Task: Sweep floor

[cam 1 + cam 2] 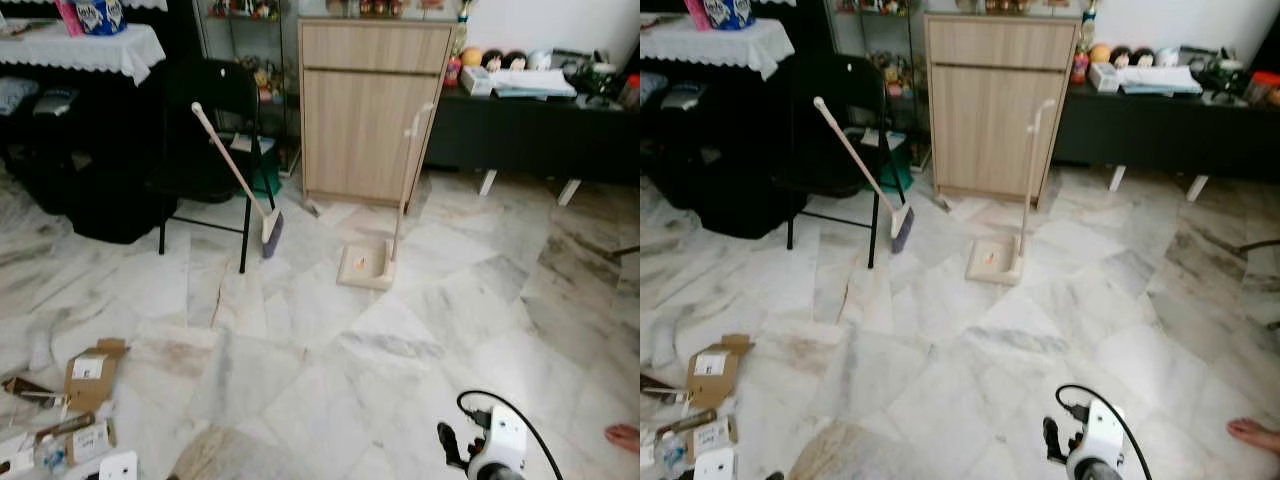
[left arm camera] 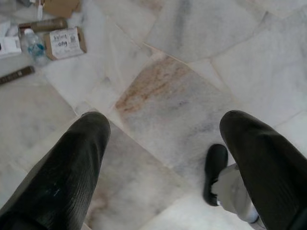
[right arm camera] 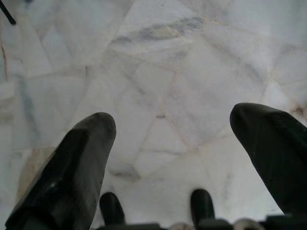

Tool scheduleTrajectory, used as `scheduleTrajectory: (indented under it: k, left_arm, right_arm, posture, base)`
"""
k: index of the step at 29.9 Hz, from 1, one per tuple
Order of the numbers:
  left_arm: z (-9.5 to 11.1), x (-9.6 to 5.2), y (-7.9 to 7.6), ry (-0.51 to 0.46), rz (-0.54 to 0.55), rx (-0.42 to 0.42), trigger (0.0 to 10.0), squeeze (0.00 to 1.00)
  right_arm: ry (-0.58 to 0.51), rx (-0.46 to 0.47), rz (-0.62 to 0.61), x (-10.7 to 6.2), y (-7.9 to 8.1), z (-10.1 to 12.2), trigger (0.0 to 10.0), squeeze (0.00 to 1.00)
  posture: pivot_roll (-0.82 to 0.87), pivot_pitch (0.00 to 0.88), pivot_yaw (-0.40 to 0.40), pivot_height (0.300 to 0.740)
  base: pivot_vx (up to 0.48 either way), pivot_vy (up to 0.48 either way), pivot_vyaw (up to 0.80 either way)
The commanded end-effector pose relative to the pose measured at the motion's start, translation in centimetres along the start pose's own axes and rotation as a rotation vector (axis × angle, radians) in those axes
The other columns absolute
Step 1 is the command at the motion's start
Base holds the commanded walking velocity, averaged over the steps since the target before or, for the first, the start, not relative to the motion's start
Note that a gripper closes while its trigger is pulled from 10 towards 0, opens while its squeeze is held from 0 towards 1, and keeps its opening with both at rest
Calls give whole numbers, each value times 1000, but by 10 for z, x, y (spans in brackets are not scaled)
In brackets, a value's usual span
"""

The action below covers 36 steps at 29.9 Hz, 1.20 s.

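Broom point(image 1: 240, 180) leans on black chair point(image 1: 205, 120); dustpan point(image 1: 368, 264) upright on marble floor point(image 1: 330, 350) by wooden cabinet point(image 1: 365, 105). Left hand point(image 2: 163, 158), right hand point(image 3: 172, 158) both spread open, empty, over floor.

Cabinet point(image 1: 371, 110) stands at the back. Dustpan point(image 1: 366, 265) sits on the floor just before it, handle upright. Broom point(image 1: 240, 180) leans on the chair point(image 1: 210, 130) left of the cabinet. Cardboard scraps point(image 1: 92, 375) lie far forward-left.
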<state>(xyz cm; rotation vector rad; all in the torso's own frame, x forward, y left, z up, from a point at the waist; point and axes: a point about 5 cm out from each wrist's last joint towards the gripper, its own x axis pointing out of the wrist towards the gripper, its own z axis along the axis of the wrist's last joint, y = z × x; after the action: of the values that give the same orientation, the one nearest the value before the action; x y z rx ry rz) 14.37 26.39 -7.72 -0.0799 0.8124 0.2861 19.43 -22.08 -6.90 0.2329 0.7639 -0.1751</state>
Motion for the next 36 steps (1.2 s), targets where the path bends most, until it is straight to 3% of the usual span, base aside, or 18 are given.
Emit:
scheduleTrajectory:
  k: [1, 13, 30, 36]
  left_arm:
    - [-2, -1, 2, 17, -3, 15, 10000, 0]
    - [-4, -2, 6, 35, -11, 43, 10000, 0]
    - [-4, -1, 2, 28, 1, 8, 10000, 0]
    - [-3, -1, 2, 11, 3, 6, 10000, 0]
  right_arm:
    - [7, -1, -12, -1, -4, -1, 10000, 0]
    - [4, 7, -16, -2, -3, -4, 10000, 0]
    - [-14, 19, -28, -1, -8, 3, 10000, 0]
    - [-18, 24, -27, 0, -7, 5, 10000, 0]
  posture:
    - [14, 0, 36, 740]
    - [-4, 0, 49, 740]
    - [13, 0, 31, 740]
    - [20, 0, 31, 740]
  base:
    - [0, 289, 0]
    - [0, 290, 0]
    - [0, 284, 0]
    - [0, 0, 0]
